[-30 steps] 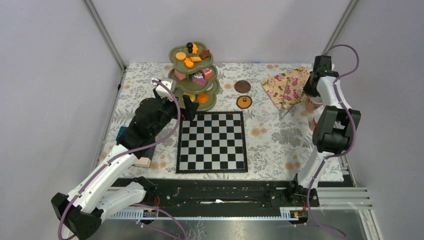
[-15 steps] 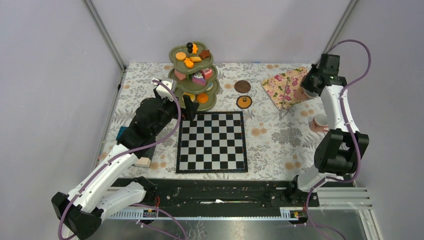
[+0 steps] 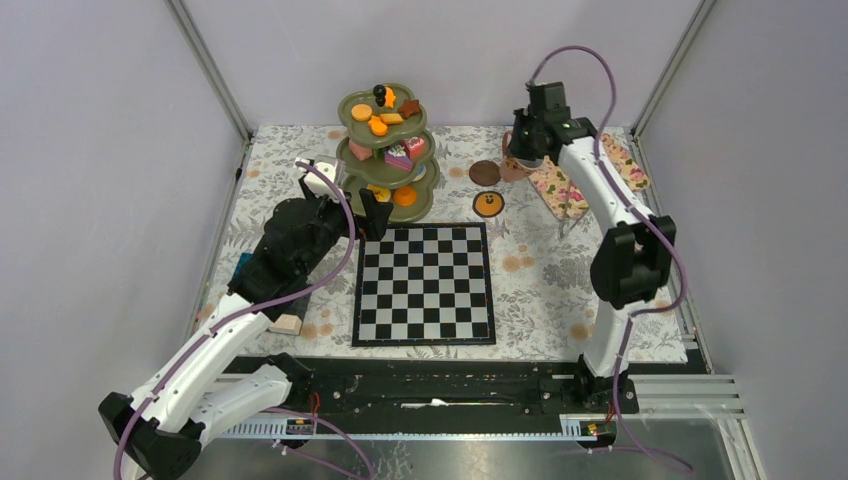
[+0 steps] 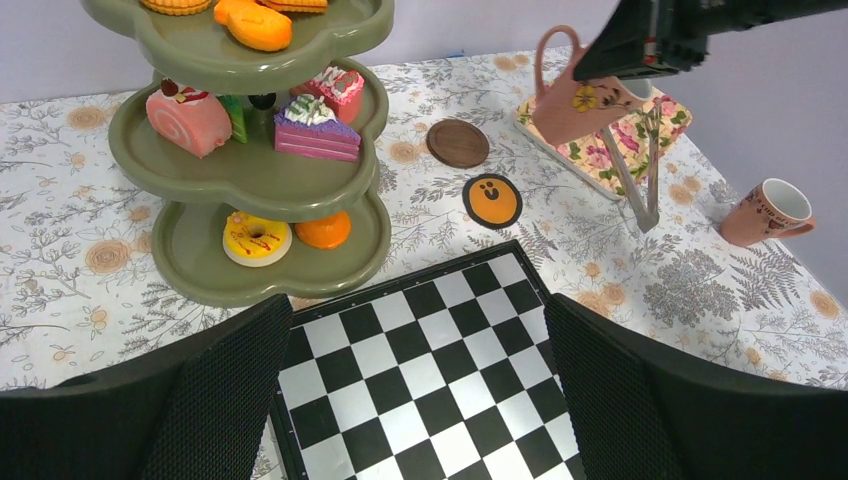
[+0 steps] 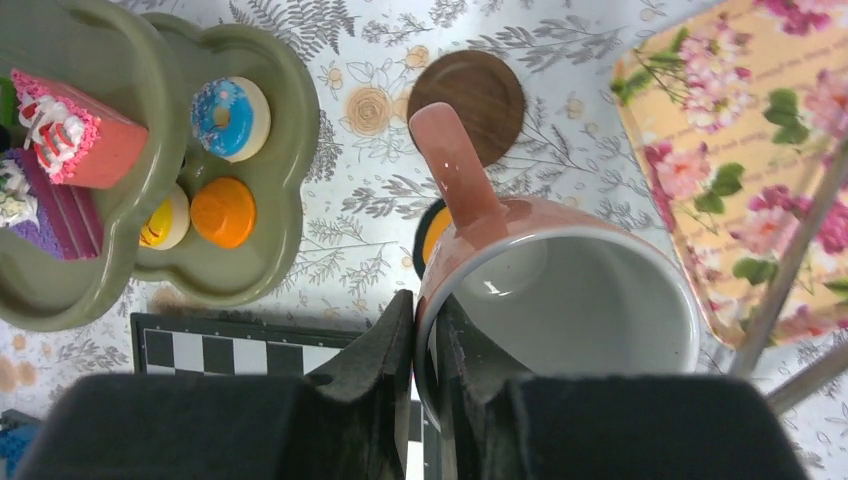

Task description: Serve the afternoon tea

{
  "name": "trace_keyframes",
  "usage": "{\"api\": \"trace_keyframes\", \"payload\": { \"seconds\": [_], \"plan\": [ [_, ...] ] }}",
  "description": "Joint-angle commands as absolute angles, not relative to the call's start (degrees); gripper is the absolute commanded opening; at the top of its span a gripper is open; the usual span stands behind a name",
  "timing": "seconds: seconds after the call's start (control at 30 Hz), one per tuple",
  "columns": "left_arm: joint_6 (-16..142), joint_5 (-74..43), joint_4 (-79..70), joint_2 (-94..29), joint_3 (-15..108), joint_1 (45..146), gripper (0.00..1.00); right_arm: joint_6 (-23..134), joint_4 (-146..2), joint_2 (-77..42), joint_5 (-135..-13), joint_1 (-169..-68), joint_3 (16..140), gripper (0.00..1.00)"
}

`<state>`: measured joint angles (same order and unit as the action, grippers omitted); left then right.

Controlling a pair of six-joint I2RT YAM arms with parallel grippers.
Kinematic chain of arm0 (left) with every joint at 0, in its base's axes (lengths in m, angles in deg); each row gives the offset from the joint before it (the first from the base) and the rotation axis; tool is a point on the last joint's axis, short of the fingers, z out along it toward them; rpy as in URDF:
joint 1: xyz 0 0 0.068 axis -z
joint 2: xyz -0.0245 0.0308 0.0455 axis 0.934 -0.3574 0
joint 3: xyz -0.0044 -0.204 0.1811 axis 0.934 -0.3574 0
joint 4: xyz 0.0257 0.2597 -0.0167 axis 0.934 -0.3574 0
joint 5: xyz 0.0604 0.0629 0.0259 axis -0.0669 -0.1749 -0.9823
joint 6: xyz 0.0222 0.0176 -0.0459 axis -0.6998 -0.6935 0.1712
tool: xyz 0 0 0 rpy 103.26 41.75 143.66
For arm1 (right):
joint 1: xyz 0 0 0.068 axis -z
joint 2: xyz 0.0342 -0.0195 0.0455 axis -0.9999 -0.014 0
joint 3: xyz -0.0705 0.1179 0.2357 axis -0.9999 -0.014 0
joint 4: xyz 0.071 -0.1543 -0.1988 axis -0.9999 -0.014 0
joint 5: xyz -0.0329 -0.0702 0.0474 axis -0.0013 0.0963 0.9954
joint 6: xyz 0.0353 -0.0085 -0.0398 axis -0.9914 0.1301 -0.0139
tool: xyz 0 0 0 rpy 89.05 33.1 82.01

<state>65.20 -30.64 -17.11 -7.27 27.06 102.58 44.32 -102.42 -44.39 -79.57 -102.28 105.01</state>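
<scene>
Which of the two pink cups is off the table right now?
The flowered cup, clamped by its rim in the right gripper and hanging in the air near the brown coaster; the other cup stands on the tablecloth, untouched.

Looking like a robotics lab test cell. Plain lilac panels (image 3: 450, 50) and aluminium posts (image 3: 207, 65) are enclosing the desk (image 3: 560, 280). 2 cabled arms (image 3: 225, 335) are sitting bolted to a black rail (image 3: 440, 392). A stand (image 4: 130, 150) of toy pastries (image 4: 312, 128) and a chessboard (image 3: 425, 285) are resting on its floral cover (image 4: 60, 230).
</scene>
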Motion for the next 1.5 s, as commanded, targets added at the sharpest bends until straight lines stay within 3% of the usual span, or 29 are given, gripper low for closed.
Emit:
{"api": "trace_keyframes", "payload": {
  "seconds": [0.0, 0.33, 1.47],
  "plan": [
    [64.4, -31.8, -14.8, -6.2, 27.0, 102.8, 0.99, 47.4, -105.5, -51.6, -85.1, -105.2, 118.5, 0.06],
    [64.2, -32.0, -14.7, -5.6, 26.7, 102.8, 0.99, 51.1, -121.4, -75.4, -90.7, -109.3, 153.9, 0.08],
    [64.7, -31.3, -14.6, -4.7, 26.6, 102.8, 0.99, 54.4, -113.0, -82.8, -90.8, -110.9, 154.6, 0.13]
  ]
}}
